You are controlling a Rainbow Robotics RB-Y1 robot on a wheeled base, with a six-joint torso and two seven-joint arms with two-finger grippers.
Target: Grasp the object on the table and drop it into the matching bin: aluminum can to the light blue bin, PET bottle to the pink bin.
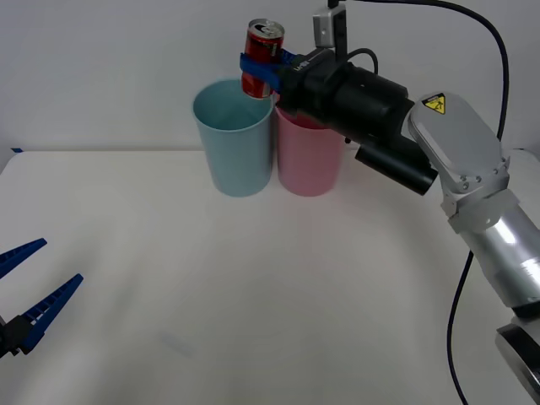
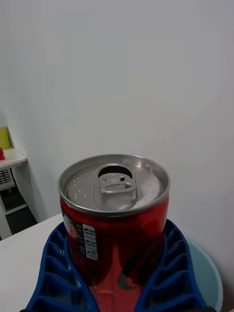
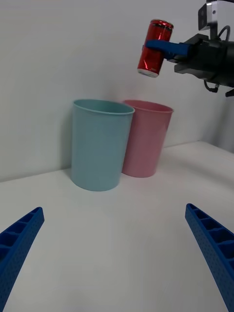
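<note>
White bench (image 1: 253, 295) with two bins at its far side; a can held above them.

Left gripper (image 1: 21, 291) waits low, jaws wide apart, empty. Light blue bin (image 1: 234, 139) touches pink bin (image 1: 308, 156). Right gripper (image 1: 260, 69) clamps the aluminum can (image 1: 262, 57) over the blue bin's pink-side rim; centring it before release seems wise.

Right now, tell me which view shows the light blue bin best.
The left wrist view: the light blue bin stands whole, rim to base, beside the pink bin. The front view shows it from above, the aluminum can overlapping its rim. The right wrist view catches just a sliver of rim.
</note>
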